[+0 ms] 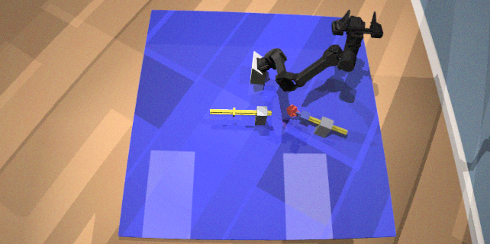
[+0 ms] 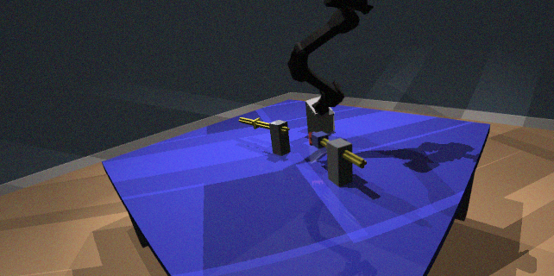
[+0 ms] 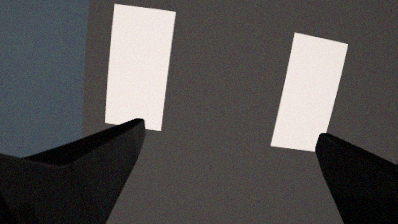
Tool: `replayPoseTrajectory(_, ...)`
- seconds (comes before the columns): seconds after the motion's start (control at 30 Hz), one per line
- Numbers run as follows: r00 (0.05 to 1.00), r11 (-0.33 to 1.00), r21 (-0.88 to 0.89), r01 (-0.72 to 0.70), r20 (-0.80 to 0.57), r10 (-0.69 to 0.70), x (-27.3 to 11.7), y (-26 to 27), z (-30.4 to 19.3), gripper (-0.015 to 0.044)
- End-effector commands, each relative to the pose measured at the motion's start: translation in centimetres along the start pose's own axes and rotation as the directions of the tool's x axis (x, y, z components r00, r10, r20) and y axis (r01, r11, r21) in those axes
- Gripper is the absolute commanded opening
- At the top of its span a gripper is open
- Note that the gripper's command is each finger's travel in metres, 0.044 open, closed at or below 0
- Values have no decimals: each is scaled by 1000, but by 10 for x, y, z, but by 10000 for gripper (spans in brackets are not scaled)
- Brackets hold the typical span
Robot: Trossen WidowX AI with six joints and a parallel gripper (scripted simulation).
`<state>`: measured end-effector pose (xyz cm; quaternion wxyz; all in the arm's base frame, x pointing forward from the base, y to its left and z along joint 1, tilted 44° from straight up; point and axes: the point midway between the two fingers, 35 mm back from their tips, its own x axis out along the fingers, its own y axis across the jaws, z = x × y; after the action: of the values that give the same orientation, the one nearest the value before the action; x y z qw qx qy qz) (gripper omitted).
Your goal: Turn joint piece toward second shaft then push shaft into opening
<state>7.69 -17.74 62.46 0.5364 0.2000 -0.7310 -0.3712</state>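
We see the jaws (image 1: 362,19) spread and holding nothing, raised well apart from the red joint piece (image 1: 292,110) (image 2: 310,138), which lies below, toward the desk (image 1: 214,197) (image 2: 259,222), between the two shaft blocks.

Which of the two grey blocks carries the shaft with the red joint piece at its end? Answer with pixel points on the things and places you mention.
The right-hand block in the top view (image 1: 323,126) (image 2: 339,163); the other block's shaft has only a small yellow collar.

Matte black, chunky-jointed arm (image 1: 317,68) (image 2: 321,41) with tapered fingers (image 1: 374,20), screws or markings too dim to tell
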Motion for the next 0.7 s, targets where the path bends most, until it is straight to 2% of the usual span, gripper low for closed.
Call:
replayPoseTrajectory(0.0,998,998,45,-32,63,29,5,4,21,440)
replayPoseTrajectory(0.2,983,991,97,-94,169,76,12,10,54,440)
replayPoseTrajectory(0.4,964,975,106,-197,204,172,15,23,69,440)
replayPoseTrajectory(0.67,899,933,165,-319,364,243,8,37,121,440)
